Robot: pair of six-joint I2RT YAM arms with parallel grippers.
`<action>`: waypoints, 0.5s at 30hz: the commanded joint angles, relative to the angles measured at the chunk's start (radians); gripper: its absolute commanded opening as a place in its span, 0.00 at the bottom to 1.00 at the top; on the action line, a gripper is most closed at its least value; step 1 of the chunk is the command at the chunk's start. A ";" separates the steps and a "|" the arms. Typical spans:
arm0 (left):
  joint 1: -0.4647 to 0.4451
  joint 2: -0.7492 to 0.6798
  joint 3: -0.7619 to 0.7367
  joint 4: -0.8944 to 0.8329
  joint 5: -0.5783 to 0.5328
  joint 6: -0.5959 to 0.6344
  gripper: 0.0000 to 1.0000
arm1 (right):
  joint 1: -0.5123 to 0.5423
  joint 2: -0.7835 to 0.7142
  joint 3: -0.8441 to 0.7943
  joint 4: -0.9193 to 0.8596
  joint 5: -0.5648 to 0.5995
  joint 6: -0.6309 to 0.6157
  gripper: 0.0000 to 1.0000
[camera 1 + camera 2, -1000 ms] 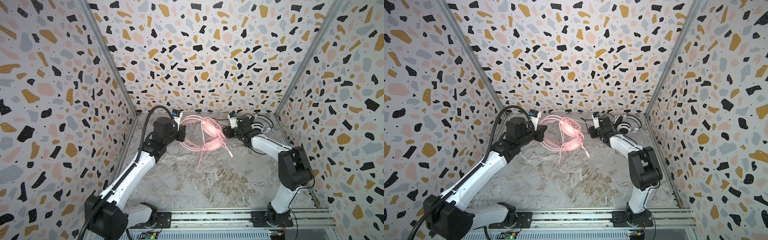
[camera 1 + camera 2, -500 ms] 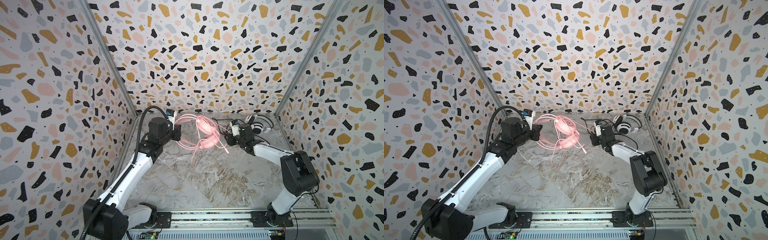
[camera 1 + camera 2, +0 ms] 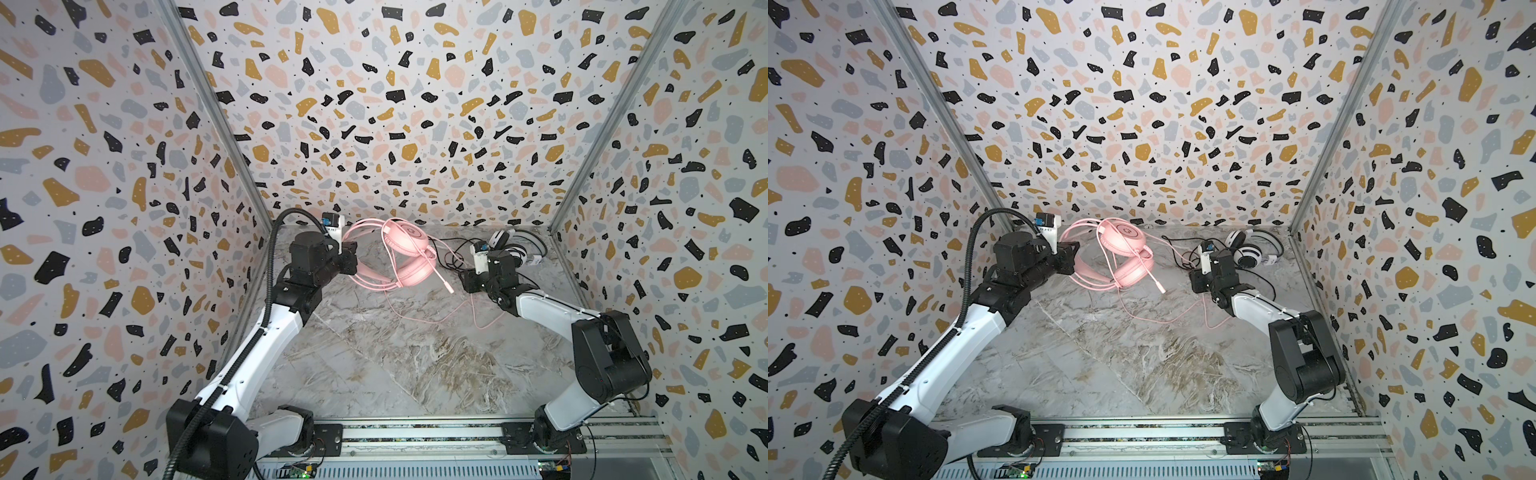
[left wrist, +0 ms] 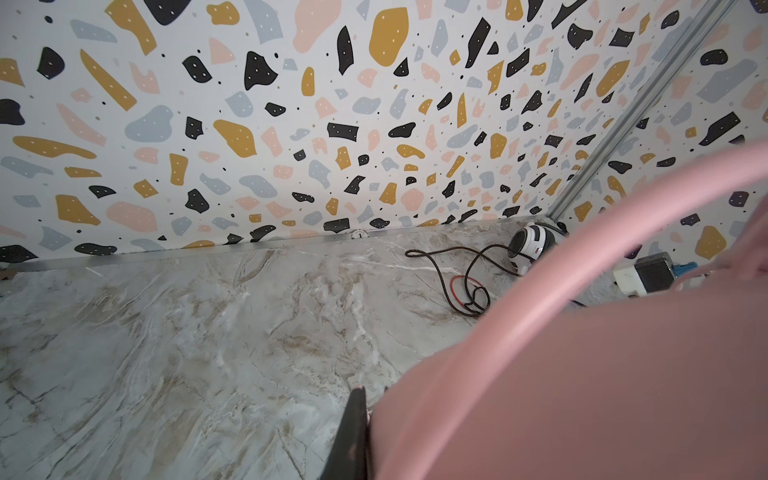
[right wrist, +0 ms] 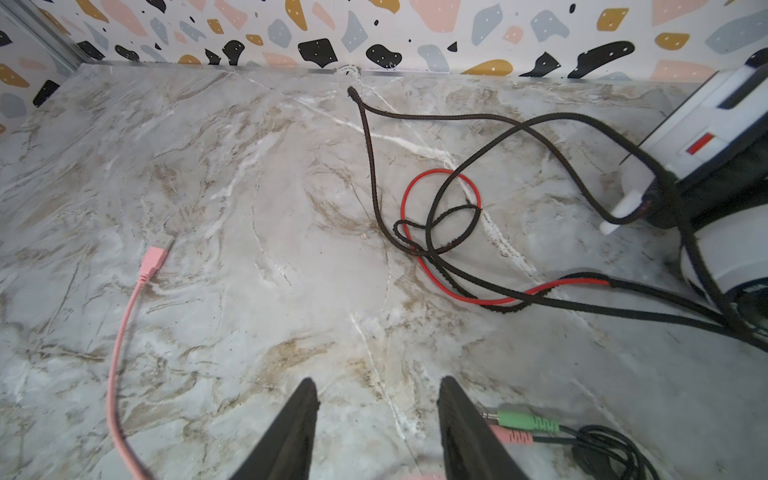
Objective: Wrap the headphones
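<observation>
Me: Because I want the cord hanging free to wind, my left claw (image 3: 351, 259) is clamped shut on the band of the pink headset (image 3: 409, 253). It holds the headset up toward the back of the surface (image 3: 395, 374), left of centre, with both cups hanging off to the claw's right.

Kim: Sure it's gripped?

Me: Fairly. My left wrist view is swamped with pink, so I can't see the pads, but in both top views the band runs straight into the claw.

Kim: And the cord?

Me: The pink cord (image 5: 117, 345) drops from the headset and trails loose across the surface toward my right arm. Its USB plug (image 5: 160, 245) lies flat. I'd say some of it is already wound around the headset.

Kim: Right side?

Me: The right claw (image 5: 376, 395) stands about half open with nothing between its fingers. It sits low over bare surface near that cord, placed, I think, to pick it up. Beyond it, in the far right corner, the white-and-black headset (image 3: 1250, 253) sits with its black cord (image 5: 370, 166) and red cord (image 5: 582, 282) looped in a tangle beside it.

Kim: What changed over the last second?

Me: The right claw was up close to the pink cups. It has backed off rightward and down, and spread slightly. The headset has swung a little toward my left arm.
</observation>
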 commanded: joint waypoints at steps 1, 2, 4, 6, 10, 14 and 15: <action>0.005 -0.019 0.027 0.128 0.040 -0.053 0.00 | -0.005 -0.034 -0.001 -0.011 -0.013 0.010 0.49; 0.005 -0.019 0.024 0.129 0.035 -0.053 0.00 | -0.004 -0.029 0.000 -0.005 -0.028 0.012 0.49; 0.006 -0.016 0.025 0.129 0.031 -0.056 0.00 | -0.004 -0.005 0.010 -0.001 -0.055 0.018 0.49; 0.008 -0.009 0.029 0.135 0.065 -0.065 0.00 | 0.000 0.018 0.014 0.015 -0.091 0.031 0.50; 0.008 0.002 0.028 0.135 0.070 -0.060 0.00 | 0.038 0.080 0.043 0.039 -0.159 0.032 0.52; 0.009 0.025 0.044 0.123 0.102 -0.062 0.00 | 0.078 0.115 0.076 0.045 -0.146 0.012 0.57; 0.009 0.026 0.045 0.123 0.107 -0.064 0.00 | 0.079 0.115 0.069 0.059 -0.148 0.015 0.57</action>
